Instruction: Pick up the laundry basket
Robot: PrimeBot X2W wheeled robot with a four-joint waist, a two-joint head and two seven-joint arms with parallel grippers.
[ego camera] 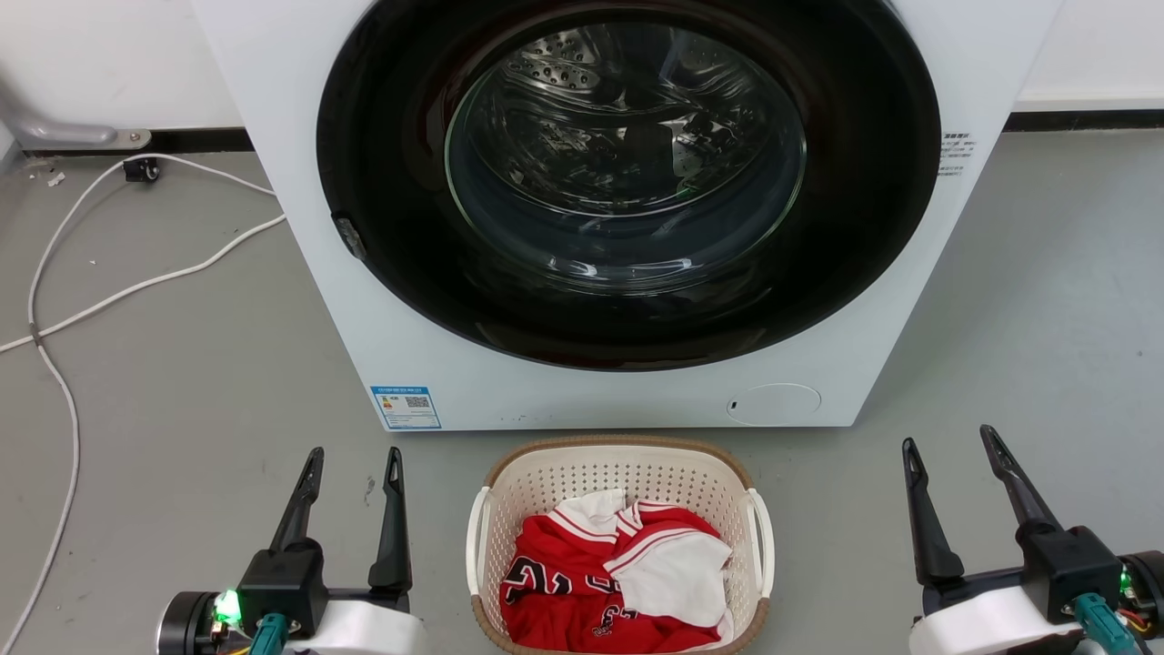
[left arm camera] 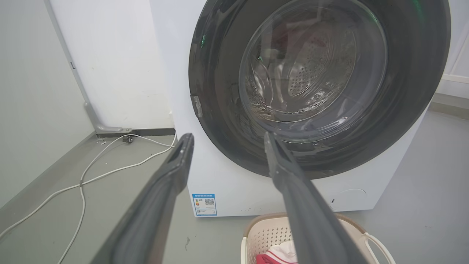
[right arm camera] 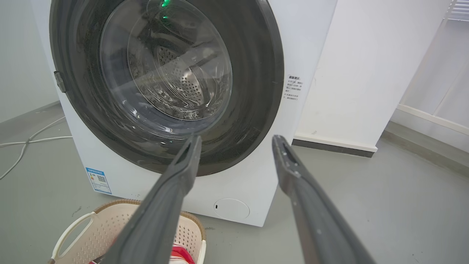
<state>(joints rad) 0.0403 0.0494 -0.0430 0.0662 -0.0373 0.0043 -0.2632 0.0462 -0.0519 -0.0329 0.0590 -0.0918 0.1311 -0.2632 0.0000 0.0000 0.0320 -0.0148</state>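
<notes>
laundry basket [ego camera: 618,473] — red-white jerseys [ego camera: 564,564], perhaps two, inside.

Head looks down, wrists forward; all share the washing machine [ego camera: 627,182]

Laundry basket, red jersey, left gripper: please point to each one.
laundry basket [ego camera: 564,475], head view, on its perforated back wall.
red jersey [ego camera: 568,555], head view, on the red cloth.
left gripper [ego camera: 355,455], head view, midway between its fingertips.

grey floor [ego camera: 182,409] | white wall [ego camera: 109,55] | white washing machine [ego camera: 546,400] | loose white cable [ego camera: 73,428]
</notes>
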